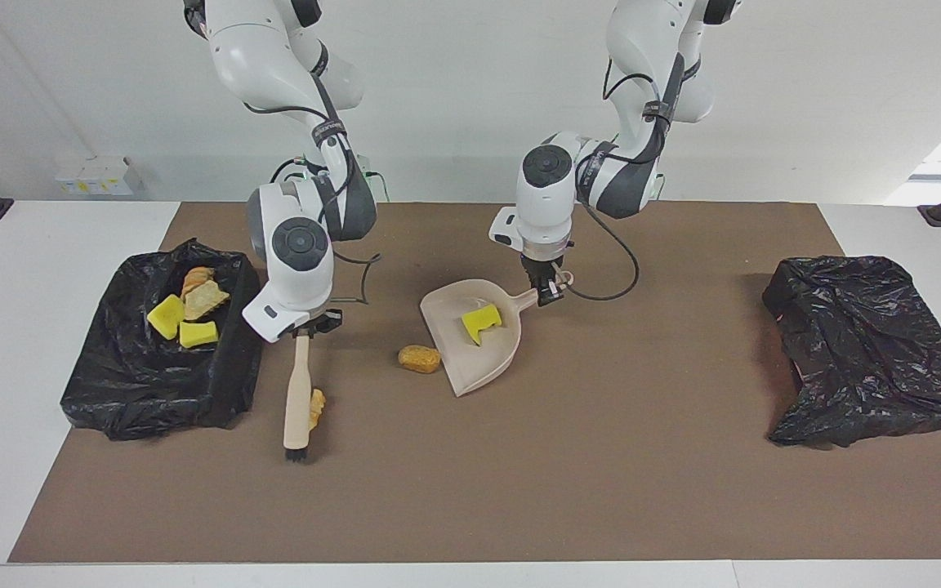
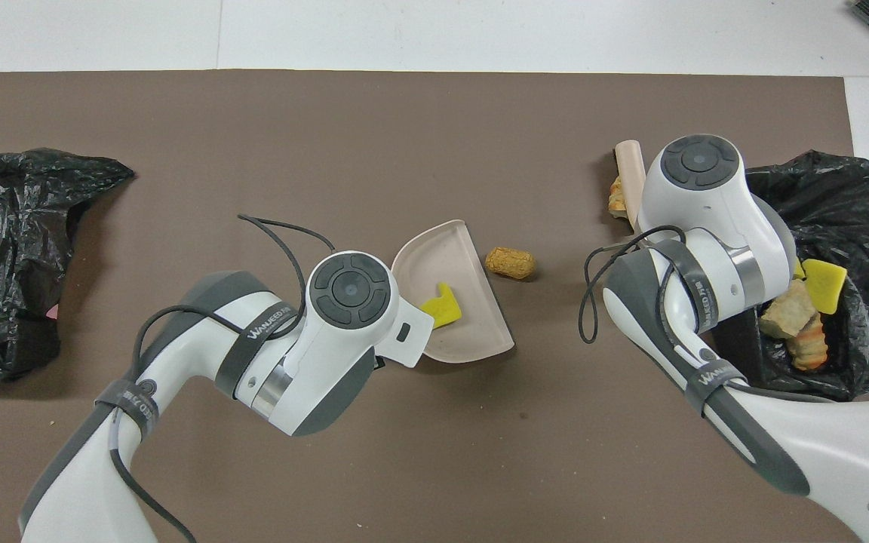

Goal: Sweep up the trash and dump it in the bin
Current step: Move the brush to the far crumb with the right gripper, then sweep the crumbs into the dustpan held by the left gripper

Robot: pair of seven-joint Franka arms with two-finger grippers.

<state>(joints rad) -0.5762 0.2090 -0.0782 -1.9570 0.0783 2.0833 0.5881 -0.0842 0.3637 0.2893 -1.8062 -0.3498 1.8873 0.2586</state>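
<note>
Brush (image 1: 298, 400) hangs from my clamped right gripper (image 1: 304, 331) beside a tan scrap (image 1: 317, 406) facing, my left gripper (image 1: 550, 296) gripping the dustpan (image 1: 474, 359) holding a sponge (image 1: 480, 321); overhead, another scrap (image 2: 510, 262) lies between, more trash (image 2: 800, 313) in the bin (image 2: 857, 219).

beige dustpan (image 1: 470, 359), yellow sponge chunk (image 1: 480, 321), brown mat (image 1: 601, 457), black bags (image 1: 862, 351).
</note>
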